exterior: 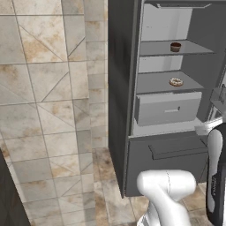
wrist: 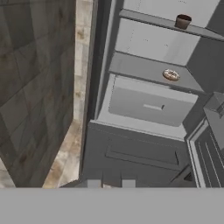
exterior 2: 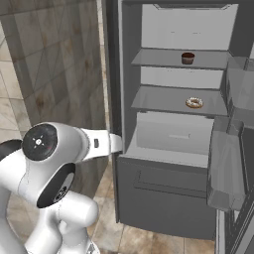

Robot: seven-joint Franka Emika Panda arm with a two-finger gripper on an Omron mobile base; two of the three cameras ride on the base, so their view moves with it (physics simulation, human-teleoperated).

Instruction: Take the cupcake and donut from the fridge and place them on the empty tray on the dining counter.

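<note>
Cupcake on fridge upper shelf, donut on shelf beneath; both well ahead of tool; tool's spread impossible to tell.

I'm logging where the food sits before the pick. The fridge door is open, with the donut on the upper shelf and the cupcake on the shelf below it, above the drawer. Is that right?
Not quite: the two are swapped. In the right base view the cupcake sits on the upper shelf and the donut on the shelf below it, just above the drawer. The fridge is open, as you said.
</note>
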